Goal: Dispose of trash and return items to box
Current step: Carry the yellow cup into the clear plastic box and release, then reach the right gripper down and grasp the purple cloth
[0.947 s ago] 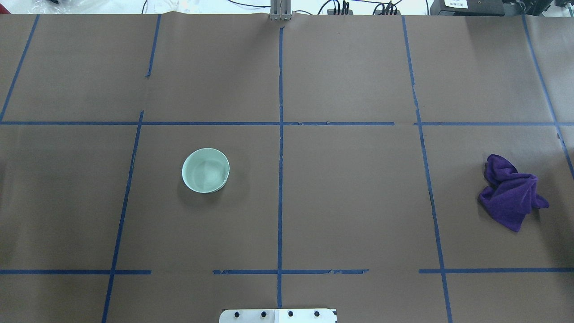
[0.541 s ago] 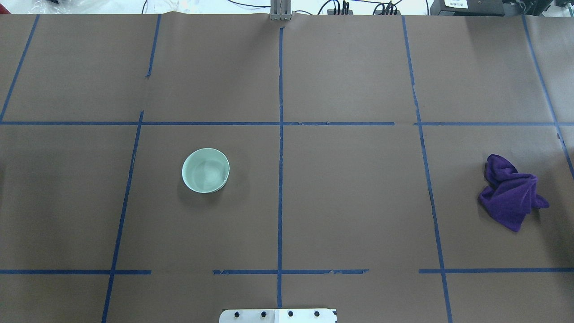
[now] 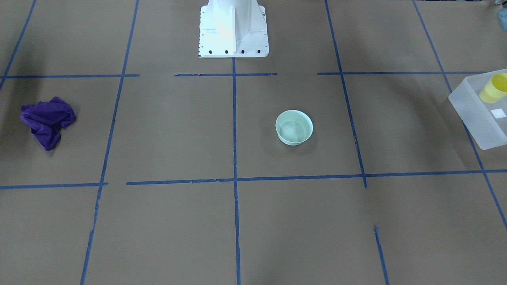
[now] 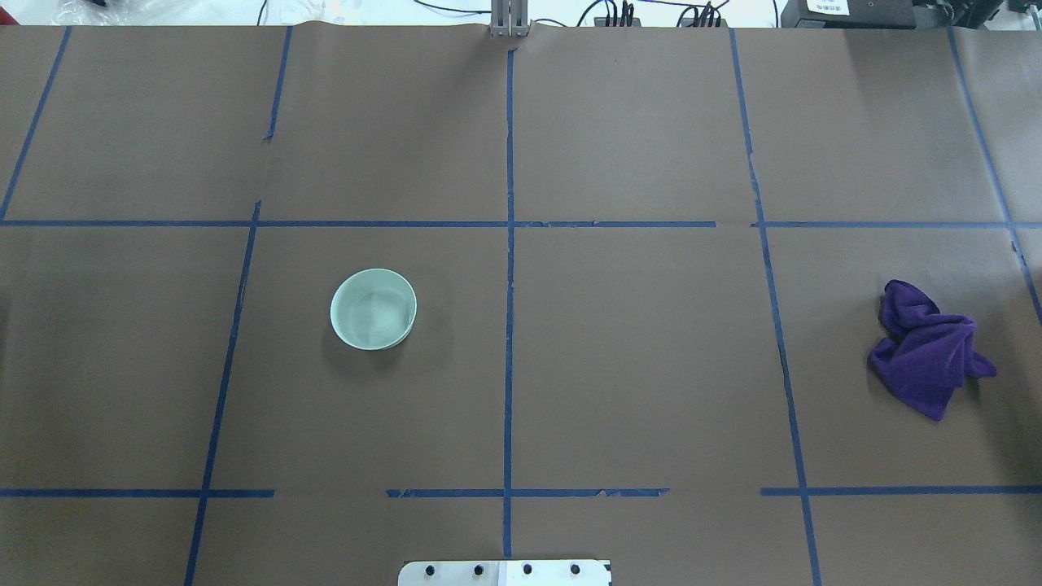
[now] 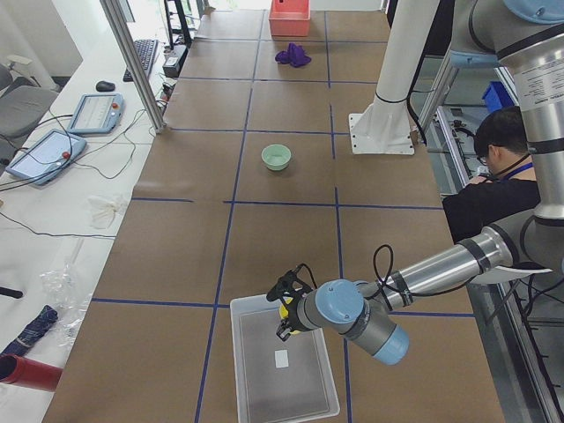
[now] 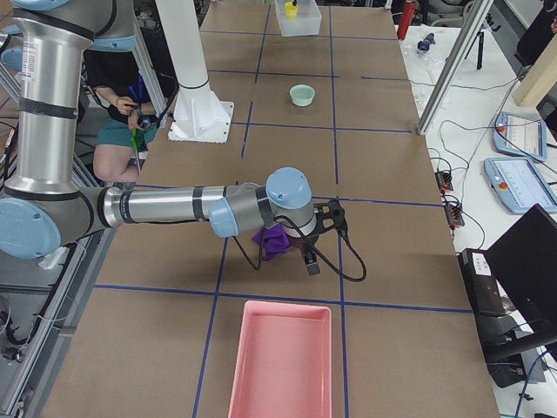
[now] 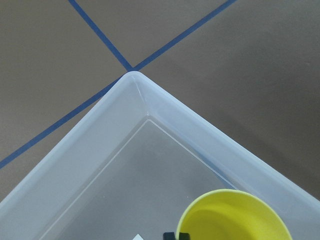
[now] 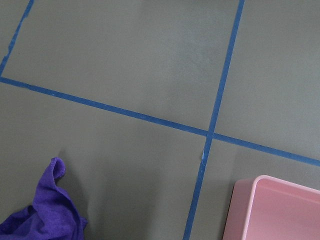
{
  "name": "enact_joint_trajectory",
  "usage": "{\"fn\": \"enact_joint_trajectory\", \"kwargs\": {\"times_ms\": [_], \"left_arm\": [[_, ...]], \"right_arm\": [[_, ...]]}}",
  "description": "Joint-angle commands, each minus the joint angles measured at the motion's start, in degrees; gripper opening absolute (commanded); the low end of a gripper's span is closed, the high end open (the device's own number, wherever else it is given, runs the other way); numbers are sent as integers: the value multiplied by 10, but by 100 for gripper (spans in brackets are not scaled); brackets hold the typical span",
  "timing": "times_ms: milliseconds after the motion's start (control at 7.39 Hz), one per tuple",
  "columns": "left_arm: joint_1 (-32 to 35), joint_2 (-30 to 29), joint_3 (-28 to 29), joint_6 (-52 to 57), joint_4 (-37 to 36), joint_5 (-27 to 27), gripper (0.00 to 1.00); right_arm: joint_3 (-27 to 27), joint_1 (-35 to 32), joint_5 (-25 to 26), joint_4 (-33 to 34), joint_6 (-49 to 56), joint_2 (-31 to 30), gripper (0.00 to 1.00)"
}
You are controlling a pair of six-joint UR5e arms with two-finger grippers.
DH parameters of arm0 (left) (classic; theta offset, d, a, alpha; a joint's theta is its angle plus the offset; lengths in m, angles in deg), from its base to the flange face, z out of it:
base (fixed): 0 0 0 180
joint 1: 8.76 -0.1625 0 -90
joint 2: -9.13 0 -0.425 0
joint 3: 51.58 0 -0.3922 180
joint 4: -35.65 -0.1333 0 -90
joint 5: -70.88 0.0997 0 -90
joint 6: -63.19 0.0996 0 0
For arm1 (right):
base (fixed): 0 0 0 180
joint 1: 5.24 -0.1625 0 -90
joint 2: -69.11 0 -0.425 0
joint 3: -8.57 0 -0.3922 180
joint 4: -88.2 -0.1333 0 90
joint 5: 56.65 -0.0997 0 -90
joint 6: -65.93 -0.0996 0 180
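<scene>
The yellow cup (image 7: 235, 217) hangs tilted over one corner of the frosted box (image 7: 100, 150), at the front view's right edge (image 3: 493, 88). My left gripper (image 5: 284, 314) holds it by the rim; its fingertips (image 7: 176, 235) just show at the rim. The mint-green bowl (image 4: 373, 309) stands upright and alone on the table, left of centre in the overhead view. My right gripper (image 6: 309, 255) hovers beside the purple cloth (image 6: 271, 242); I cannot tell whether it is open or shut. Neither gripper shows in the overhead view.
A pink bin (image 6: 280, 361) stands near the right arm, its corner in the right wrist view (image 8: 275, 210). The purple cloth (image 4: 928, 350) lies crumpled at the table's right. The white robot base (image 3: 233, 27) is at the near edge. A person (image 5: 498, 167) sits beside the table.
</scene>
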Motion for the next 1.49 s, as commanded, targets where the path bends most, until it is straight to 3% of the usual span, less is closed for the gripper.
{"fn": "enact_joint_trajectory", "kwargs": {"times_ms": [0, 135, 271, 406, 541, 947, 1083, 1218, 1353], "left_arm": [[-32, 0, 3, -9, 3, -16, 0], [-44, 0, 8, -9, 3, -16, 0], [-52, 0, 12, -9, 3, -14, 18], [-54, -1, 15, -9, 3, -11, 63], [-55, -2, 15, -9, 4, -11, 73], [-54, -41, -6, -27, -5, -12, 80], [-54, -68, -16, -30, -43, -12, 100], [-51, -98, -38, -29, -115, -10, 100], [-49, -106, -63, -29, -156, -9, 100]], "right_arm": [[-1, 0, 0, 0, 0, 0, 100], [-1, 0, 0, 0, 0, 0, 100], [-1, 0, 0, 0, 0, 0, 100], [-1, 0, -1, 0, -1, 1, 100], [-1, 0, -2, 0, -4, 3, 100], [5, 10, -8, -30, -4, 11, 100], [5, 31, -17, -86, -25, 11, 100], [12, 75, -18, -147, -164, 11, 100], [14, 134, 12, -210, -274, 9, 100]]}}
